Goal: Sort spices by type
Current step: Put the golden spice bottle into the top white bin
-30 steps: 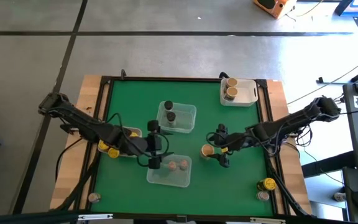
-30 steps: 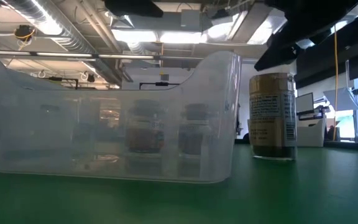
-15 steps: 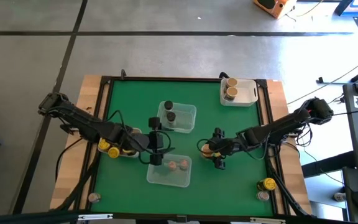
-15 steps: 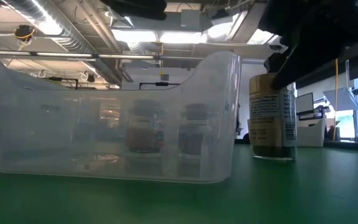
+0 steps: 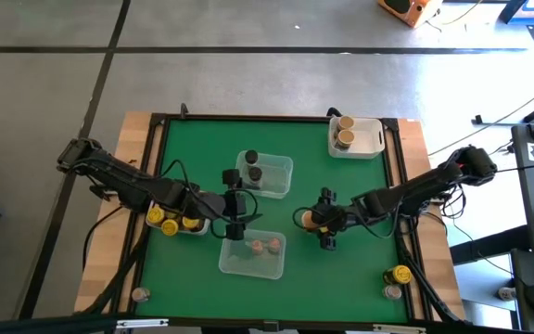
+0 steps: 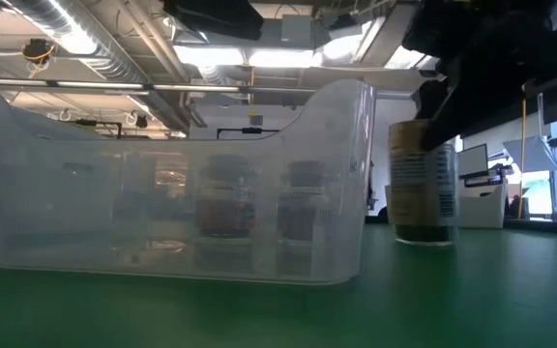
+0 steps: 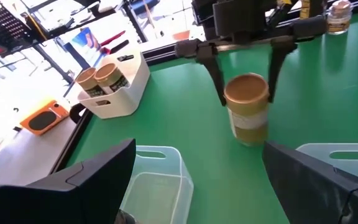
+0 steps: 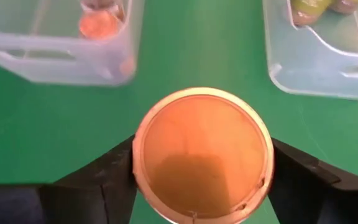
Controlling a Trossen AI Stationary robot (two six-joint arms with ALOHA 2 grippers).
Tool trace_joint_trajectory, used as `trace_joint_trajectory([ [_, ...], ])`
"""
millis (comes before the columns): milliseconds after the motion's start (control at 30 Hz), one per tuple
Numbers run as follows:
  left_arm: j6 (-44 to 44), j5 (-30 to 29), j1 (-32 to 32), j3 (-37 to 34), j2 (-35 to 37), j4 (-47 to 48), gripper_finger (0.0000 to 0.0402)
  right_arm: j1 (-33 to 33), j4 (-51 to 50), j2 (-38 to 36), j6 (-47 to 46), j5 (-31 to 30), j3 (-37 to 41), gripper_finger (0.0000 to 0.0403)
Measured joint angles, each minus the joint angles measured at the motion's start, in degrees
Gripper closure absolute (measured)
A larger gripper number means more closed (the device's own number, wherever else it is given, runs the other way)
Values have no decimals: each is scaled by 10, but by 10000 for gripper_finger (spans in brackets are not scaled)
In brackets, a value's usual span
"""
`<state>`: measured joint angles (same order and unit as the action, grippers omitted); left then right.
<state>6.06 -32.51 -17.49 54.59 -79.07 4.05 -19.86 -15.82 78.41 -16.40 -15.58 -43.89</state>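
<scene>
High view first, scanning from the left: the left end effector [image 5: 233,206] hovers between the clear tub with black-lidded jars [image 5: 264,173] and the tub with pinkish-lidded jars [image 5: 253,254], its fingers spread and holding nothing. Right of it, at mid tabletop [image 5: 295,148], the right end effector [image 5: 319,221] straddles the tan-lidded jar [image 5: 310,220]; in the right wrist view its fingers [image 8: 107,171] sit just beside the lid, and they've clenched. I'd say this is the pick-up step. Next comes lifting straight, then carrying the jar to the white tray [image 5: 371,139] where two tan-lidded jars [image 5: 343,131] stand.
</scene>
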Motion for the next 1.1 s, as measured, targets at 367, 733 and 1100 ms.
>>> trace_joint_trajectory([
  [367,10,10,0,0,0,0,53,9,-291,-81,-17,-213,-127,124],
  [733,9,10,0,0,0,0,53,133,-385,-166,-43,-366,-151,124],
  [1100,9,10,0,0,0,0,53,327,-348,-172,-11,-413,-125,124],
])
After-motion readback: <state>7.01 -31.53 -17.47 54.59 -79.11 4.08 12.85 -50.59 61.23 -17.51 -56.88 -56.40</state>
